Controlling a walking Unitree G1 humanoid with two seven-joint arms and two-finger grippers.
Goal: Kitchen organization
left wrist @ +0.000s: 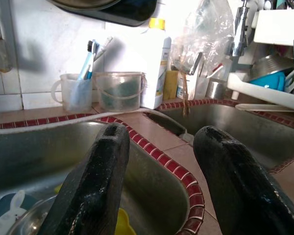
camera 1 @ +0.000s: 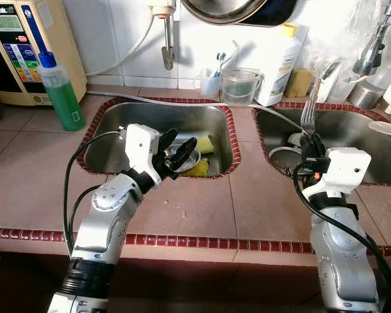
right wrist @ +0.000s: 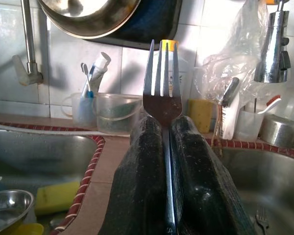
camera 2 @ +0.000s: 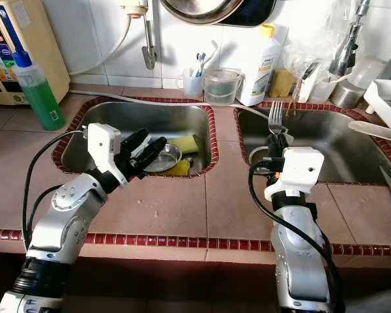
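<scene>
1. I hold one silver four-tined metal fork (right wrist: 161, 95) upright in my right gripper (camera 1: 311, 145), jaws pinching its handle, over the right steel sink basin (camera 1: 352, 130) at 2 o'clock.
2. My left gripper (camera 1: 176, 151) hovers, jaws spread and empty, over the left steel sink basin (camera 1: 127, 127) at 11 o'clock.
3. Left to clear there, I judge: one small round steel bowl (camera 2: 163, 156) and one yellow sponge (camera 2: 183, 144).
4. Farther, at 10 o'clock: one green soap bottle (camera 1: 60, 94).
</scene>
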